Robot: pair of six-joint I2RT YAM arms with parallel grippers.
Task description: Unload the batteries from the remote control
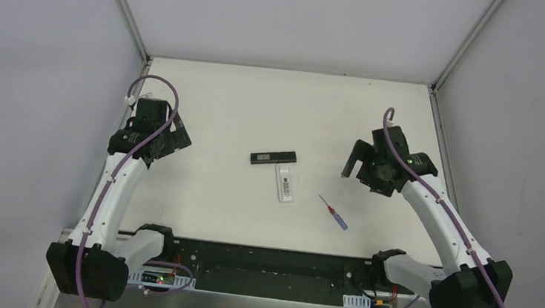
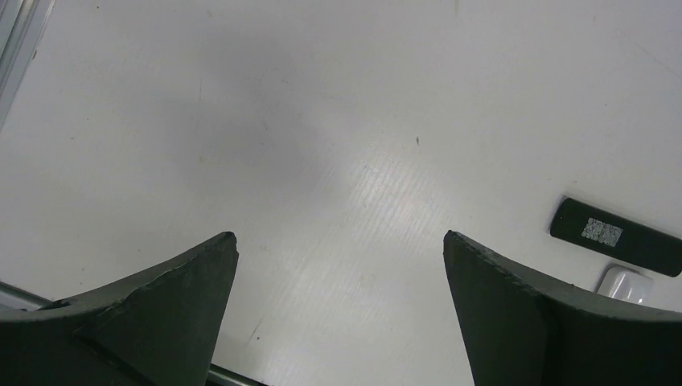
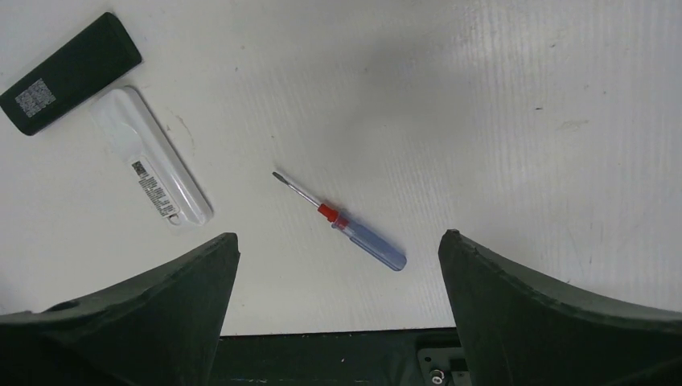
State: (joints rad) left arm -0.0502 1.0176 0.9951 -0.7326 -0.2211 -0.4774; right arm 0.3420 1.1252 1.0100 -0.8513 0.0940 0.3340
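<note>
Right gripper (image 3: 338, 236) fingers (image 3: 145, 314) fill the bottom of the right wrist view: spread wide, nothing between them. Left gripper (image 2: 339, 237) is the same, spread wide, pinching nothing, over bare table (image 2: 322, 121).

Batteries: hidden in all 3 views. 2 remotes lie flat, label side up, shells look closed. Cannot tell which holds cells.

White remote (image 3: 153, 169): starts just past the right gripper's view-left fingertip, long axis diagonal, running away toward view-left. From above, the axis is roughly near-far.

Black remote (image 3: 71, 71): beyond the white remote's far end, farther from the fingers. Long axis crosswise to the white one, roughly left-right from above, code sticker near 1 end. The 2 ends sit just beside each other; cannot tell if touching. In the left wrist view it lies ahead of and outboard of the view-right finger, with the white remote's end peeking at that finger's edge.

Screwdriver (image 3: 346, 221): ahead of the gap between the right fingers, blue handle end level with the tips, shaft tip pointing toward the white remote, apart from both remotes.
</note>
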